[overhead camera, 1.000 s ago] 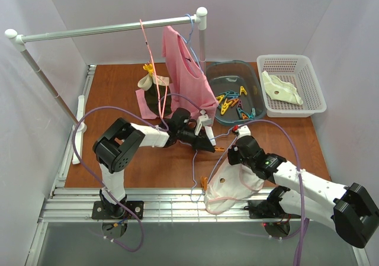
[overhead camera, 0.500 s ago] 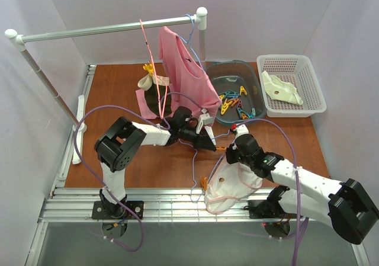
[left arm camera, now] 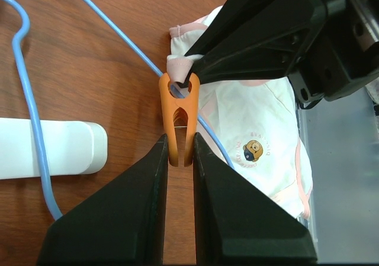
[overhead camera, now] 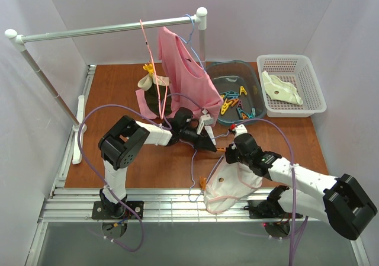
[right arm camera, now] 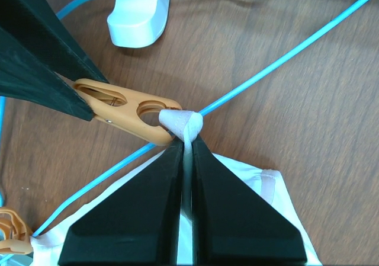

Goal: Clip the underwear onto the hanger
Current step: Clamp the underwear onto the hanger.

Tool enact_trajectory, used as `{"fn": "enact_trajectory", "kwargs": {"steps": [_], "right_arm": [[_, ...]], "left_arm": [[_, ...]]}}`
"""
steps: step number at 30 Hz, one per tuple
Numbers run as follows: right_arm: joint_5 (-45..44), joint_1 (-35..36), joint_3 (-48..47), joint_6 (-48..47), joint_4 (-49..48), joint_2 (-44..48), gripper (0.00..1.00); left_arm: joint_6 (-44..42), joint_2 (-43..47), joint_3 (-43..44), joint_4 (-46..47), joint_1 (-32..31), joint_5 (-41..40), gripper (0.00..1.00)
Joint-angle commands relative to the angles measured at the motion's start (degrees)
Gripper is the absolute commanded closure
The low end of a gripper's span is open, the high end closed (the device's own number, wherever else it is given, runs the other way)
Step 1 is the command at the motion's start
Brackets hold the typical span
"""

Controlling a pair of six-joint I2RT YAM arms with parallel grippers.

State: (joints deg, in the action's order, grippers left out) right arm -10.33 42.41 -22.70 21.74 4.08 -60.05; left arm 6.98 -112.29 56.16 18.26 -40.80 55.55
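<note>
The underwear [overhead camera: 235, 180] is pale pinkish-white with a small bear print and lies at the table's near edge. The light-blue hanger [overhead camera: 193, 162] lies across the table, its wire running under the fabric's top corner. My right gripper [overhead camera: 228, 153] is shut on that corner [right arm camera: 185, 122], folded over the wire [right arm camera: 266, 70]. My left gripper [overhead camera: 212, 145] is shut on the handle end of an orange clothespin [left arm camera: 179, 115]. The clothespin's mouth sits around the folded corner and the wire [left arm camera: 112, 32]. It also shows in the right wrist view [right arm camera: 127, 109]. The underwear spreads to the right [left arm camera: 260, 124].
A rail at the back holds a pink shirt [overhead camera: 183, 70] and a pink wire hanger [overhead camera: 151, 58]. Dark olive underwear [overhead camera: 159, 97] lies behind. A blue tub [overhead camera: 235, 94] holds clothespins. A white basket [overhead camera: 293, 85] holds a cream garment. A second orange clip [overhead camera: 204, 185] grips the underwear's near corner.
My right arm has shifted a little left and forward with the underwear's corner toward the clothespin. The left gripper has barely moved. The pink shirt has swung slightly.
</note>
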Motion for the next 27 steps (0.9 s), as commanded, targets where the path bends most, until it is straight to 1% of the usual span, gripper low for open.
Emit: {"fn": "enact_trajectory", "kwargs": {"steps": [1, 17, 27], "right_arm": [[0.8, -0.1, 0.4, -0.7, -2.1, -0.9, 0.97], [0.9, -0.1, 2.0, 0.2, 0.3, 3.7, 0.97], [1.3, -0.1, 2.2, 0.2, 0.1, 3.3, 0.97]], "left_arm": [[0.3, 0.9, 1.3, 1.3, -0.5, 1.3, 0.9], [1.1, -0.5, 2.3, 1.8, -1.3, 1.2, 0.9], [0.7, -1.4, 2.7, 0.5, -1.7, -0.5, 0.9]]}}
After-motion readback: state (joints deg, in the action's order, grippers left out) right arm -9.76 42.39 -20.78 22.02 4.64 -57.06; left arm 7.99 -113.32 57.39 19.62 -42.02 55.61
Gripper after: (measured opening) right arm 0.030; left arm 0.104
